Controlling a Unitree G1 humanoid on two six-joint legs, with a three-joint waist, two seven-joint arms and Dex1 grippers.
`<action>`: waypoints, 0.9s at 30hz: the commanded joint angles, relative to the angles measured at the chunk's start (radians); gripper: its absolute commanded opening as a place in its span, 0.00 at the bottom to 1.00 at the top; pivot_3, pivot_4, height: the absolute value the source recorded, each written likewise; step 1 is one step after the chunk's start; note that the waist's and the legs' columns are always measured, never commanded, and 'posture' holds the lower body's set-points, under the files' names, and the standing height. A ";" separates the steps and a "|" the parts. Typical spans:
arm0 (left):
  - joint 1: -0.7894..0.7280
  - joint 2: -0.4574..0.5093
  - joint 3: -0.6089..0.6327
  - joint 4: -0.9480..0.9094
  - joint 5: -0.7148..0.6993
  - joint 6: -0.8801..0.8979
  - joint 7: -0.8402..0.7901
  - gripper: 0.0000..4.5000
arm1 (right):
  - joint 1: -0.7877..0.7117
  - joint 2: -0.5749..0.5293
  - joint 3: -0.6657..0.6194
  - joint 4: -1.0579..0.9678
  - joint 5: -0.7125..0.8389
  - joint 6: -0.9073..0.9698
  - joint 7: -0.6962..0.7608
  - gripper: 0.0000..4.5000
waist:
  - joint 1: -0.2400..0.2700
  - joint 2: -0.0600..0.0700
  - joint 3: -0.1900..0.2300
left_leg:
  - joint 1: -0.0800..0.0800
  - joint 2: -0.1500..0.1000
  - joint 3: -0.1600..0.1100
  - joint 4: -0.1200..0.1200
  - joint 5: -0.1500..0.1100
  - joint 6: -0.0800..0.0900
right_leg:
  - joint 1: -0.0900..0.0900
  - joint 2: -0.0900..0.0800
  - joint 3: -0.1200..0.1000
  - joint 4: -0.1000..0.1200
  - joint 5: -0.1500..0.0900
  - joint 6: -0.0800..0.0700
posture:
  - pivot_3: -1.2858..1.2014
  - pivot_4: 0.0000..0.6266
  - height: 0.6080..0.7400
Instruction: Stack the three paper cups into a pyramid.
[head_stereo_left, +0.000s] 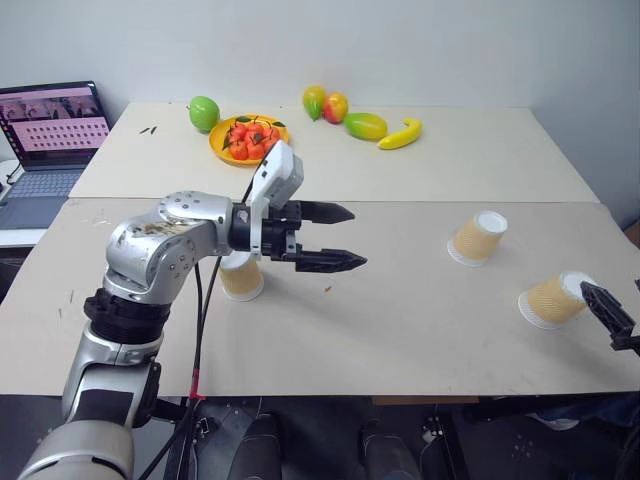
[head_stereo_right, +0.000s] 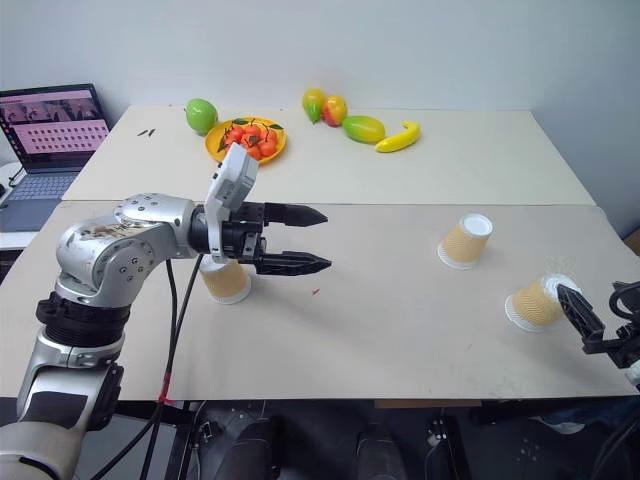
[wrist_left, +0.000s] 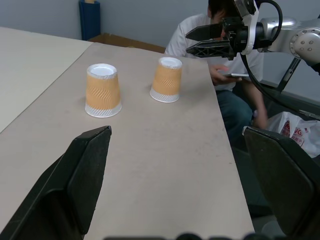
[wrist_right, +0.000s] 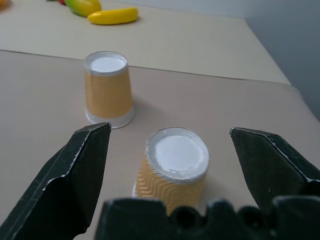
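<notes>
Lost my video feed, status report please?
Left gripper open, empty. Right gripper open, still short of nearest cup. All three cups upside down, apart, unstacked. Nothing in the way.

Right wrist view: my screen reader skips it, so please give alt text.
The open right gripper frames an upside-down paper cup between its black fingers. A second cup stands upside down beyond it on the table, with a banana farther back.
</notes>
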 joint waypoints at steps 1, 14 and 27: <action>-0.009 0.006 0.011 -0.009 0.022 -0.045 -0.006 1.00 | 0.019 0.004 0.016 0.032 -0.028 -0.074 0.006 0.99 | 0.001 0.000 0.000 | 0.000 0.000 0.000 0.000 0.000 0.000 | 0.000 0.000 0.000 0.000 0.000 0.000 | 0.52 0.24 0.94; -0.001 0.022 0.030 0.001 0.051 -0.060 0.010 1.00 | -0.031 -0.033 0.128 0.180 -0.049 -0.136 0.026 0.99 | -0.006 0.001 -0.001 | 0.001 0.000 0.000 -0.001 0.000 0.000 | 0.000 0.000 0.000 0.000 0.000 0.000 | 0.52 0.24 0.94; 0.061 0.048 0.085 -0.126 0.016 0.006 0.102 1.00 | -0.178 -0.105 0.232 0.361 -0.090 -0.198 0.067 0.99 | -0.016 0.001 -0.001 | 0.001 0.000 0.000 -0.002 0.000 0.000 | 0.000 0.000 0.001 0.000 0.000 0.000 | 0.52 0.24 0.94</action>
